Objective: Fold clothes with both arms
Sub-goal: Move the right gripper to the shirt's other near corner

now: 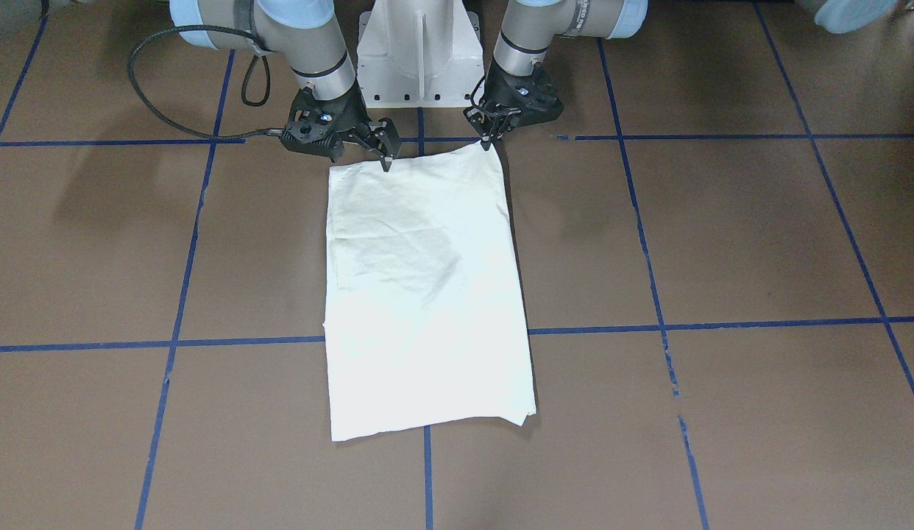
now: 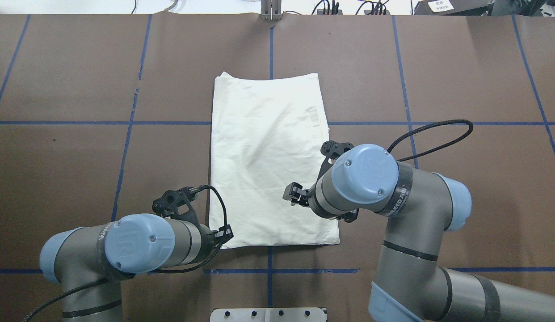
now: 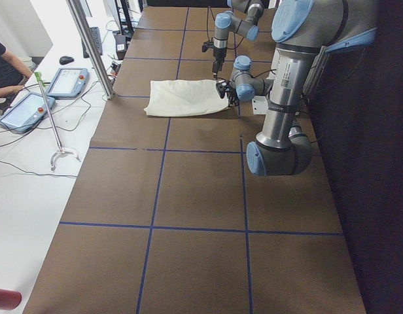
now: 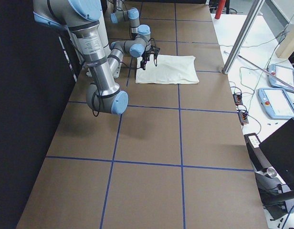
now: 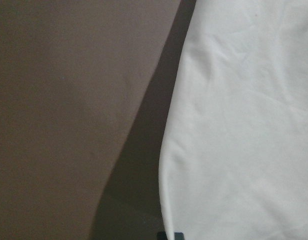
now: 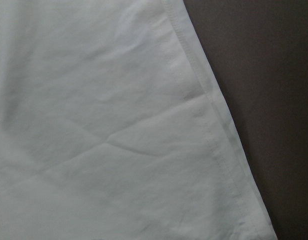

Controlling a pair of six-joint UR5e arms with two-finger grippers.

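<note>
1. The cream-white cotton shirt lay flat at the centre of the worktop, plain side up. It was already narrowed to a long rectangle with one short edge toward the robot, a layout that seemed ready for an end-over-end fold.
2. Seen from overhead, the black two-finger left hand sat at the shirt's 7 o'clock corner. Its fingers looked pinched together on that corner, which peaked slightly off the surface, probably to lift it.
3. The black two-finger right hand hovered over the near edge toward 5 o'clock, inboard of the corner. Its fingers were spread and gripped nothing. I judged it was lining up a matching grip so both corners could rise together.
4. The right wrist view showed only a stitched hem at the cloth's edge, with no print visible.
5. The brown matte worktop carried a grid of blue tape lines. In the front-facing view a white flanged pedestal stood at 12 o'clock.
6. In the left side view, two blue-framed tablet pendants, loose cables and a silver post occupied a white surface toward 10 o'clock. A person's arm showed at the edge.
</note>
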